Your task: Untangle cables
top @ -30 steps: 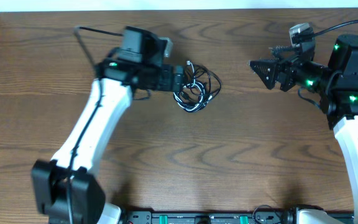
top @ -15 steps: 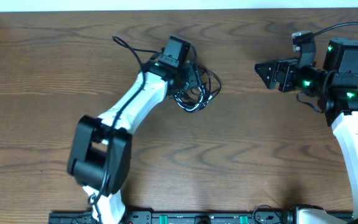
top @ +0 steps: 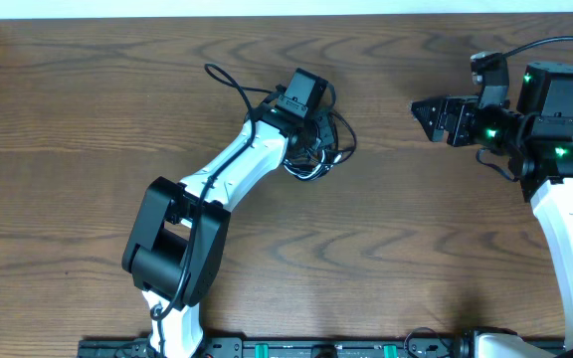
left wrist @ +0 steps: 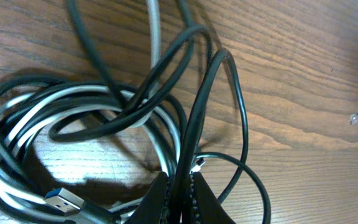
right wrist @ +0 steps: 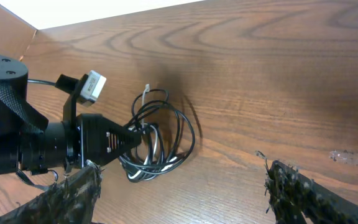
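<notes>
The cables [top: 321, 151] lie in one tangled pile of black and white loops at the table's centre-back. They also show in the right wrist view as cables [right wrist: 163, 146]. Up close, the cables [left wrist: 98, 118] cross over each other, and a blue-tipped USB plug [left wrist: 61, 200] lies at the lower left. My left gripper [top: 311, 127] sits over the pile's left side. Its jaws [left wrist: 180, 200] are shut on one black cable that rises between them. My right gripper [top: 426, 115] hangs open well to the right of the pile, with nothing between its fingers [right wrist: 86, 186].
The left arm's own thick black wire [top: 225, 82] loops out behind its wrist. The table's back edge [top: 286, 18] meets a white wall. A black rail [top: 306, 348] runs along the front edge. Bare wood lies between the pile and my right gripper.
My left arm has swung right onto the pile and its jaws have closed on a black cable. The right gripper has barely shifted.
</notes>
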